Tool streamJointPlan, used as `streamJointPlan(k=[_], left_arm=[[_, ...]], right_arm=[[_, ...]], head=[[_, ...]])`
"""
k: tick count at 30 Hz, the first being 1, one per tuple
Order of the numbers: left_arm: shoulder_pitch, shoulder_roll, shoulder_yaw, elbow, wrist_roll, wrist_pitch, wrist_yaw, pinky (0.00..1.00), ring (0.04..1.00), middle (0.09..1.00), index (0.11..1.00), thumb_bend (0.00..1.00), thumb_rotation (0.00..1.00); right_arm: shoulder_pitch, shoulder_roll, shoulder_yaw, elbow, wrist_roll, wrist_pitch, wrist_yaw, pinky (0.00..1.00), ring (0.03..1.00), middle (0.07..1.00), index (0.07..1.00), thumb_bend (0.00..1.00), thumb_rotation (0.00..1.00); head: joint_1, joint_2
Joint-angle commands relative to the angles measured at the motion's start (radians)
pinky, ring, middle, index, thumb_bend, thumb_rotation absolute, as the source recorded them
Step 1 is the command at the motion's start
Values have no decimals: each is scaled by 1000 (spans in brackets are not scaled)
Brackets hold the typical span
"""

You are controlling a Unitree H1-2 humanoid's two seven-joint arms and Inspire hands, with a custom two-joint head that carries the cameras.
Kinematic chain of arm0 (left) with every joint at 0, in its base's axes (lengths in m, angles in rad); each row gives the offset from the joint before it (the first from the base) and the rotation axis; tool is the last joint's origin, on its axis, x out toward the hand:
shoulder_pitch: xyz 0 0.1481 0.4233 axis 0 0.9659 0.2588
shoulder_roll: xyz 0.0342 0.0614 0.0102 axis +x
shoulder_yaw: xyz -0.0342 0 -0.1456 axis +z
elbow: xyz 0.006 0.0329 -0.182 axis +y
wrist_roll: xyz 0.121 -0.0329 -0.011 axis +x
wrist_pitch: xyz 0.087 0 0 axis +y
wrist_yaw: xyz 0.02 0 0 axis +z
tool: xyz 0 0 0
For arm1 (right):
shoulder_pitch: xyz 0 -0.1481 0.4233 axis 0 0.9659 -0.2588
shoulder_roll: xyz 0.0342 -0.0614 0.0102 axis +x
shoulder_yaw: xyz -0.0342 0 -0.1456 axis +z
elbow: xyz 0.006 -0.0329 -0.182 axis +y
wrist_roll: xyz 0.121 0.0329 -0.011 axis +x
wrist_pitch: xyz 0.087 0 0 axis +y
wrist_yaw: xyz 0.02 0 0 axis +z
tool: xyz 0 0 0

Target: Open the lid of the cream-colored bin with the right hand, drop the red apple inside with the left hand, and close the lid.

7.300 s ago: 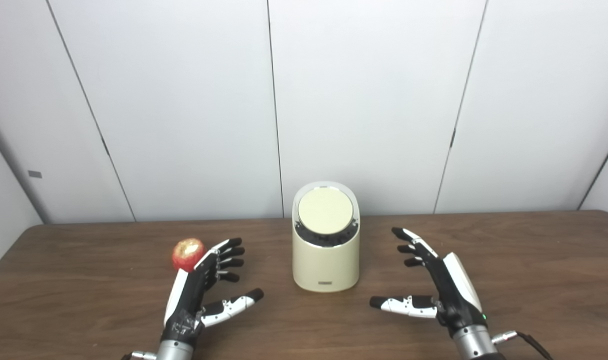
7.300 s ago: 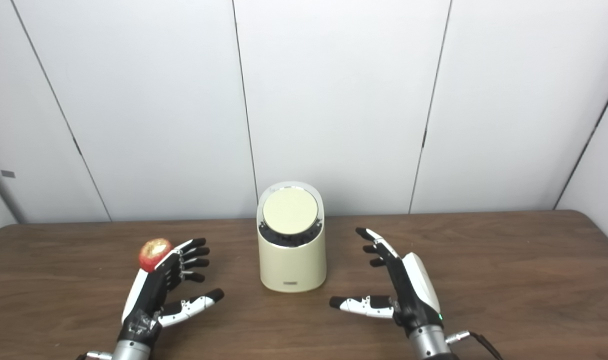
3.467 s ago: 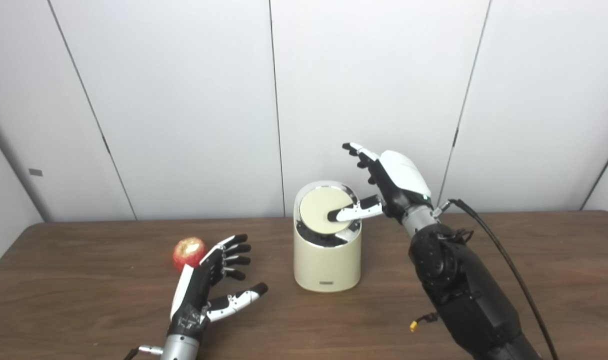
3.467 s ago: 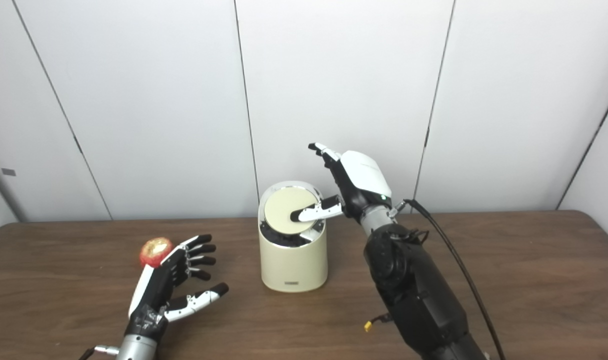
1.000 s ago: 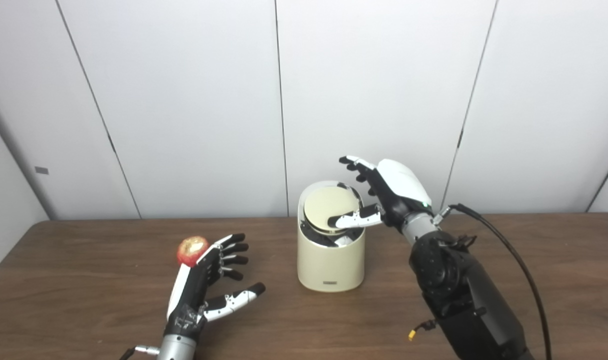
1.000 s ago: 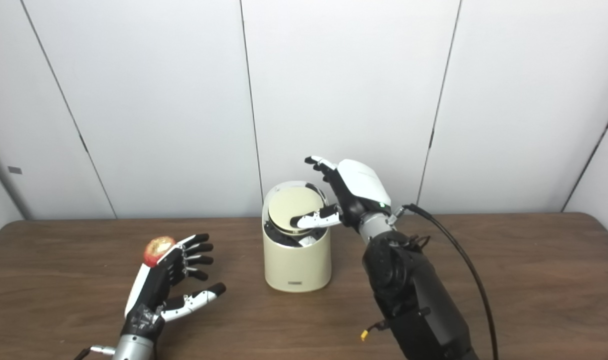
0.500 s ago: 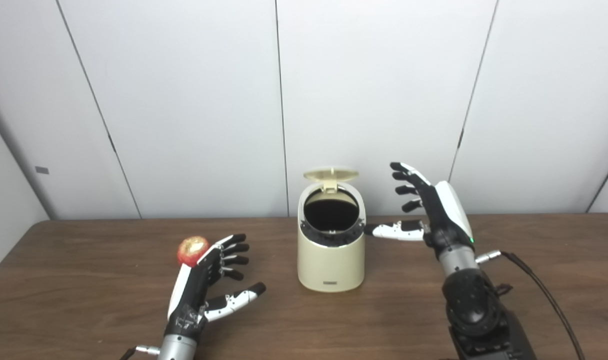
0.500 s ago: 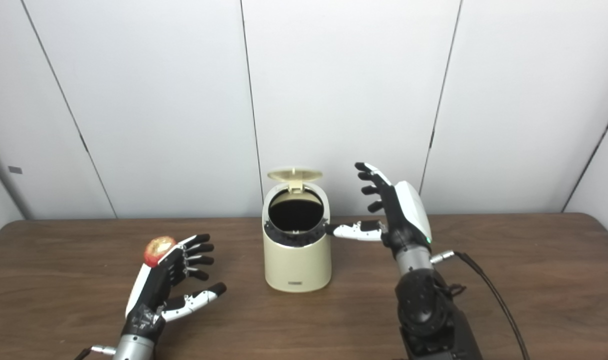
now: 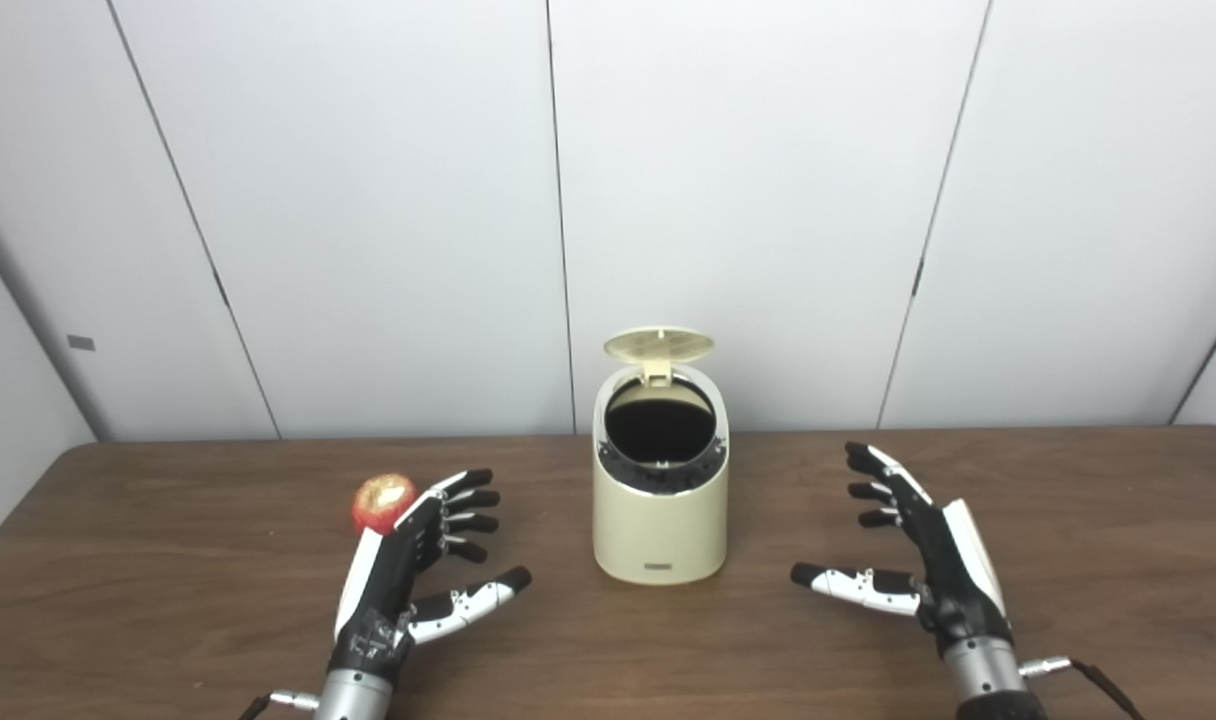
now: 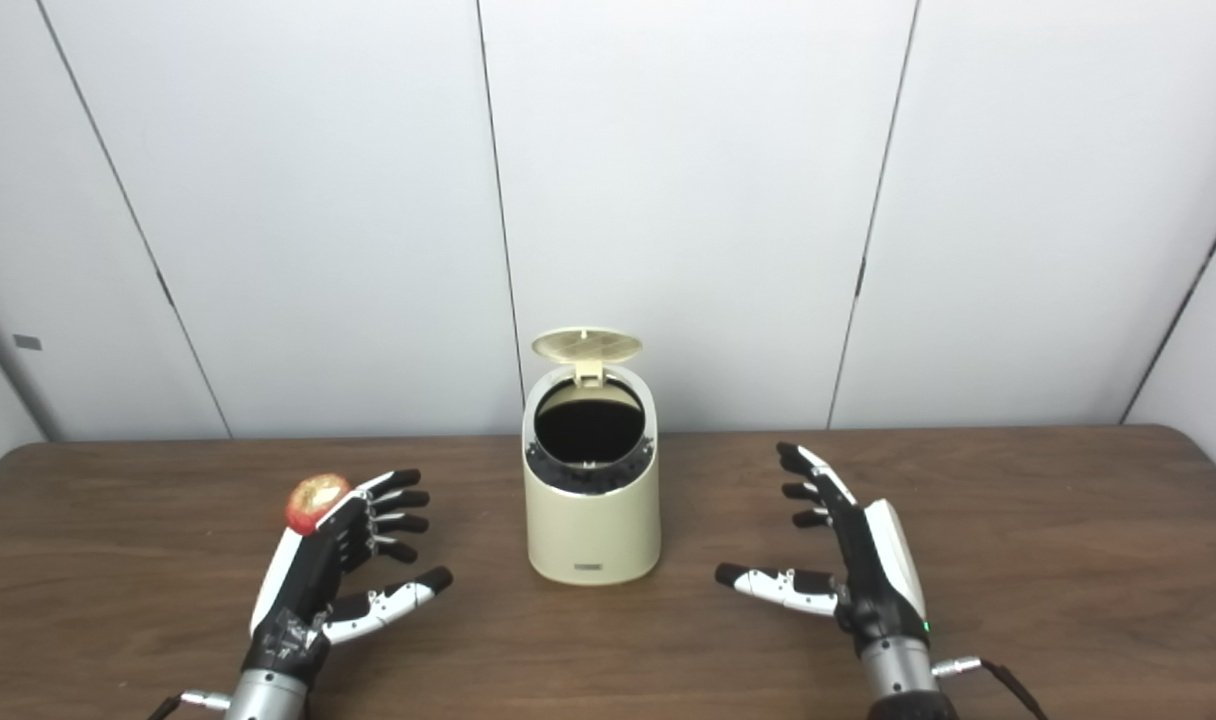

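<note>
Reaching left around the round red apple (image 9: 383, 502) first suited the empty, splayed left hand (image 9: 400, 572); the cream-coloured plastic bin (image 9: 659, 520) stood open, right hand (image 9: 923, 560) likewise spread.

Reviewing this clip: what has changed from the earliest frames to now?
The bin's lid now stands open above the cream-colored bin. The right hand pressed it, then returned low over the table, open. The left hand stayed open beside the red apple, which has not moved.
</note>
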Motion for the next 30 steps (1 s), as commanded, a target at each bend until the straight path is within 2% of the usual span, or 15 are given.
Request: streamJointPlan(k=[1, 8, 10, 14, 15, 16, 19, 22, 25, 27, 30], left_arm=[[-25, 10, 2, -23, 0, -16, 1, 573, 695, 764, 821, 682, 78], [-23, 9, 1, -24, 6, -21, 4, 571, 693, 762, 816, 679, 66], [-23, 5, 0, -23, 11, -25, 9, 568, 691, 759, 814, 678, 57], [-16, -1, -4, -55, 68, -31, 39, 573, 699, 765, 810, 682, 74], [-14, -2, -4, -72, 113, -37, 63, 567, 698, 763, 810, 683, 67], [-14, -3, -1, -88, 150, -39, 85, 559, 694, 758, 802, 696, 66], [-16, -7, 16, -143, 241, -18, 145, 584, 706, 757, 794, 696, 71], [-20, -11, 47, -186, 275, 8, 186, 594, 703, 752, 787, 690, 73], [-37, -7, 89, -179, 282, 21, 230, 583, 693, 743, 776, 709, 77], [-51, 5, 106, -165, 322, 43, 259, 588, 695, 734, 769, 719, 92], [-80, 33, 126, -141, 390, 89, 304, 655, 750, 738, 772, 738, 135]], right_arm=[[-22, -3, 1, -32, 7, -64, -19, 667, 765, 848, 859, 809, 245], [2, 7, -2, -19, 16, -106, -32, 695, 776, 857, 872, 799, 252], [6, 5, -4, -18, 20, -115, -32, 691, 775, 859, 874, 797, 256], [15, -8, -8, -14, 29, -128, -27, 684, 781, 861, 876, 793, 257], [15, -15, -11, -6, 40, -140, -22, 687, 784, 863, 879, 788, 246], [14, -21, -13, 1, 51, -150, -18, 694, 791, 867, 883, 778, 213], [11, -30, -25, 22, 95, -177, -7, 726, 802, 872, 880, 776, 75], [14, -33, -27, -4, 97, -157, 3, 720, 797, 867, 875, 766, 45], [23, -19, -32, -72, 100, -78, 24, 708, 793, 863, 868, 767, 70], [27, -10, -31, -108, 97, -39, 33, 686, 782, 852, 858, 771, 84], [32, -1, -24, -153, 87, 2, 43, 655, 774, 843, 851, 767, 66]], head=[[0, 1], [14, -6], [40, -11], [166, -39], [202, -47], [202, -47], [270, -65], [301, -72], [310, -82], [307, -87], [303, -90]])
